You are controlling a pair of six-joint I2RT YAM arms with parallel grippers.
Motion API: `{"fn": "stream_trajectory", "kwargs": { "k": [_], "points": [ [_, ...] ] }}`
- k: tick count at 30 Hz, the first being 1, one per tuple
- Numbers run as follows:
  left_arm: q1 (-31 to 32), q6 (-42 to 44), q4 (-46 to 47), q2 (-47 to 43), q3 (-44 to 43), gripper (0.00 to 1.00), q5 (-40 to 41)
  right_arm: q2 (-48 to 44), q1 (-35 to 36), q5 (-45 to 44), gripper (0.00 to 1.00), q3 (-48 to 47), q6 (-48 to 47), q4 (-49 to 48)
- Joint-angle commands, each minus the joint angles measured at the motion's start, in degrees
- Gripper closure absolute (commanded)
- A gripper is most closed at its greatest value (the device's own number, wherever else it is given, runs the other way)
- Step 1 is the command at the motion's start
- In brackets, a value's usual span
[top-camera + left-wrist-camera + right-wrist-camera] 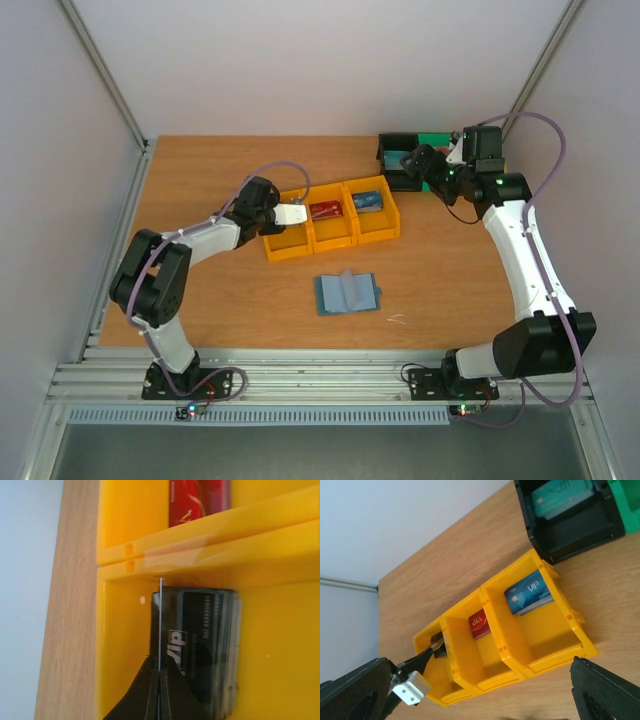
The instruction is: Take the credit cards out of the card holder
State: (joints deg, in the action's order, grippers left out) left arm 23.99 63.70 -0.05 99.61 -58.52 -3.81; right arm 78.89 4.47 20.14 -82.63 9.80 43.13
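Seemingly the dark grey card (210, 645) is down inside the left yellow bin (280, 645). The L gripper (159, 680) is pinched tight on a thin edge-on sliver, prob. that card. Red card (324, 209) sits in the mid bin, blue card (368, 201) in the right one. Card holder (347, 292) lies open just nearside of the bins. R gripper (422, 162), jaws wide & holding nothing, hangs beyond the bins' right end. Best approach: let go low, then lift straight up so the card doesn't drag out.
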Motion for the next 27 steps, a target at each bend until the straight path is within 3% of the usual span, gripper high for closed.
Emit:
{"fn": "stream_trajectory", "kwargs": {
  "k": [1,8,10,13,15,27],
  "points": [
    [-0.9,1.5,7.1,3.3,-3.0,1.00,0.7,1.7,-0.4,1.8,0.02,-4.7,-4.6,-0.3],
    [-0.9,5.3,9.1,7.5,-3.2,0.99,1.0,4.4,-1.6,4.1,0.01,-7.3,-6.6,0.7],
    [-1.0,5.4,9.0,7.5,-2.9,0.88,1.2,4.4,-1.7,4.4,0.01,-7.7,-7.2,0.9],
    [-1.0,5.1,8.8,6.8,-2.1,0.63,0.6,4.5,-1.9,4.6,0.02,-8.0,-7.8,1.2],
    [-1.0,4.9,8.8,5.9,-1.5,0.53,0.0,4.4,-1.9,4.9,0.01,-8.2,-8.1,1.3],
    [-1.8,-0.5,5.6,-1.4,-2.6,0.24,-5.9,2.2,-1.8,5.3,0.02,-8.3,-8.9,1.9]
  ]
}}
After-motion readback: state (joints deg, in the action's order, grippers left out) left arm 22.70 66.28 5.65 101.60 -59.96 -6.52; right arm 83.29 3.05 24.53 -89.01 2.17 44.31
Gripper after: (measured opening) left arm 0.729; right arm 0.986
